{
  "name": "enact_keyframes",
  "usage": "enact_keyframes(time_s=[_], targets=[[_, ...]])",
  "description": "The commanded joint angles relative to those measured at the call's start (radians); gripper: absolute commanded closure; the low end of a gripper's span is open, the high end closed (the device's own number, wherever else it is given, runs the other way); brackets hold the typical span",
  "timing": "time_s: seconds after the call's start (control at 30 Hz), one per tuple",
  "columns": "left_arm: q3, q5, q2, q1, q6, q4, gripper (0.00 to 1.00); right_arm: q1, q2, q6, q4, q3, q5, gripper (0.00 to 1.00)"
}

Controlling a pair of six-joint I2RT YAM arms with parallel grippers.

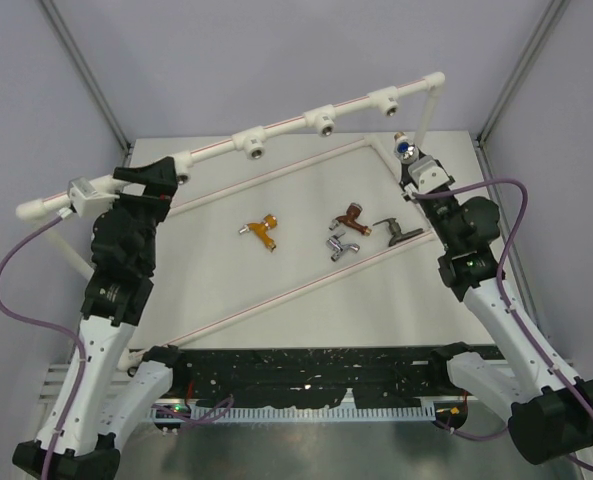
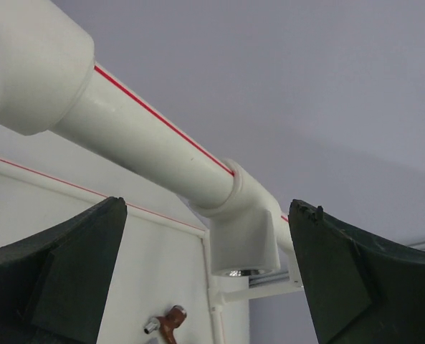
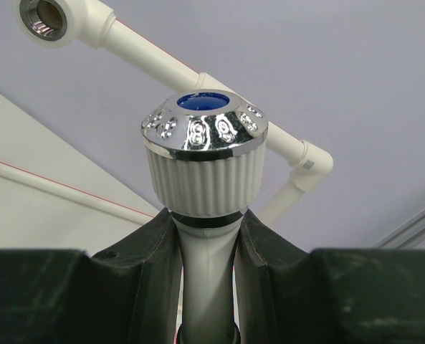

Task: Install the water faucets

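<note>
Two-arm rig at the faucet station: the right end effector (image 1: 413, 168) is clenched on the stem of a white ribbed faucet (image 3: 205, 154) with a shiny chrome cap and blue centre, the cap pointing away from the fingers. It holds the faucet at the 1 o'clock corner of the pale worktop (image 1: 306, 195), near the corner post of the white red-striped pipe frame (image 1: 276, 128). The left end effector (image 1: 164, 178), released and grasping nothing, hovers at 10 o'clock beside the frame's top rail; its wrist view shows a metal-ringed tee socket (image 2: 244, 240) farther off between its fingers. Four faucets lie near the worktop's middle: an orange-gold faucet (image 1: 264, 231) at 9 o'clock of the group, a copper-brown faucet (image 1: 351, 216) at 12, a shiny chrome faucet (image 1: 341, 246) at 6, and a dark bronze-grey faucet (image 1: 396, 232) at 3.
</note>
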Motion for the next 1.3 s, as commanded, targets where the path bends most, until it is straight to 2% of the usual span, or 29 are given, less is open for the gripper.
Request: enact_keyframes(time_s=[0.0,0.17,0.27,0.37,0.47,0.57,0.67,0.77,0.87,1.13,1.27], targets=[[-0.011,-0.057,0.041,0.009,-0.135,0.203,0.02,-0.024,0.001,-0.030,0.097,0.000,-0.015,0.95],[-0.057,-0.097,0.067,0.010,-0.160,0.325,0.07,-0.059,0.033,-0.111,0.196,-0.042,-0.053,0.94],[-0.062,-0.104,0.072,0.013,-0.149,0.343,0.16,-0.066,0.091,-0.211,0.329,-0.069,-0.095,0.94],[-0.059,-0.100,0.063,0.016,-0.108,0.342,0.34,-0.081,0.140,-0.275,0.434,-0.083,-0.141,0.95],[-0.057,-0.104,0.041,0.019,-0.085,0.317,0.53,-0.089,0.171,-0.354,0.449,-0.071,-0.167,0.95],[-0.042,-0.114,0.020,0.021,-0.083,0.244,0.62,-0.090,0.203,-0.397,0.581,-0.085,-0.179,0.95],[0.007,-0.130,0.012,0.021,-0.083,0.121,0.72,-0.090,0.245,-0.456,0.626,-0.079,-0.194,0.95],[0.056,-0.120,0.014,0.022,-0.036,0.057,0.86,-0.092,0.282,-0.508,0.650,-0.057,-0.219,0.95],[0.084,-0.121,0.017,0.029,-0.016,0.015,0.87,-0.093,0.324,-0.523,0.652,-0.023,-0.259,0.95],[0.084,-0.083,0.009,0.058,0.035,-0.023,0.88,-0.099,0.369,-0.699,0.658,-0.009,-0.303,0.95],[0.102,-0.066,-0.003,0.059,0.112,-0.040,0.82,-0.101,0.381,-0.746,0.669,-0.006,-0.316,0.95]])
